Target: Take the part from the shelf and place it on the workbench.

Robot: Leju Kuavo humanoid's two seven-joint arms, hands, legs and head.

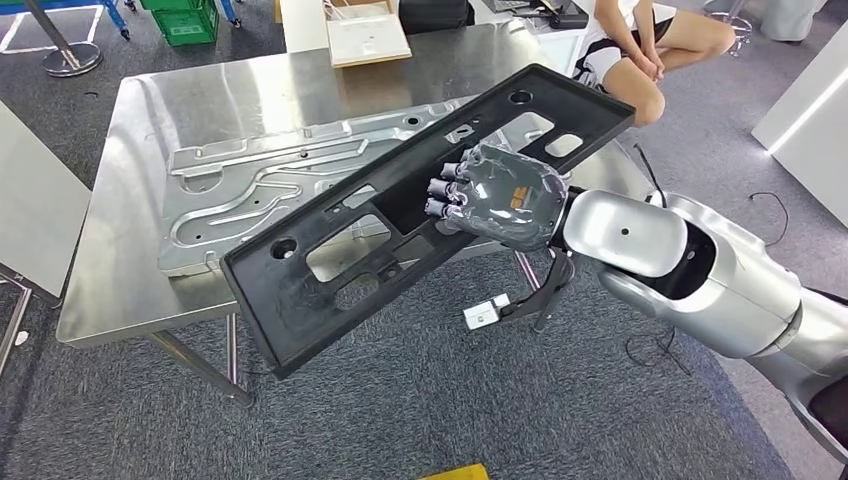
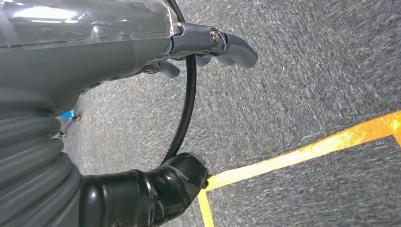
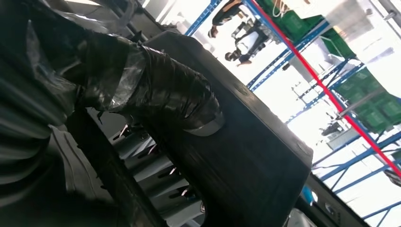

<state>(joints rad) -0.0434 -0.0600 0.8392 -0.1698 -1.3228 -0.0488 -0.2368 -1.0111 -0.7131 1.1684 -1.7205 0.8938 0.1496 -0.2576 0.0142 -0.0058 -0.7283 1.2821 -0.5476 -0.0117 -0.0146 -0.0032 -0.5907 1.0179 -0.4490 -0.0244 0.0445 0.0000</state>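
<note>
The part is a long black plastic panel [image 1: 330, 290] with several cut-outs. My right hand [image 1: 500, 195] grips it near its middle, fingers through an opening. It is held slanted above the steel workbench [image 1: 130, 300], its near end past the bench's front edge and its far end toward the back right. In the right wrist view the thick taped thumb [image 3: 165, 94] presses on the panel's dark face [image 3: 255, 161]. My left hand [image 2: 118, 47] hangs over grey carpet, fingers apart and holding nothing.
A large silver stamped metal sheet [image 1: 250, 175] lies flat on the bench under the panel. A flat cardboard box [image 1: 368, 40] sits at the bench's back edge. A person [image 1: 650, 50] sits behind the far right corner. Yellow tape [image 2: 307, 151] marks the carpet.
</note>
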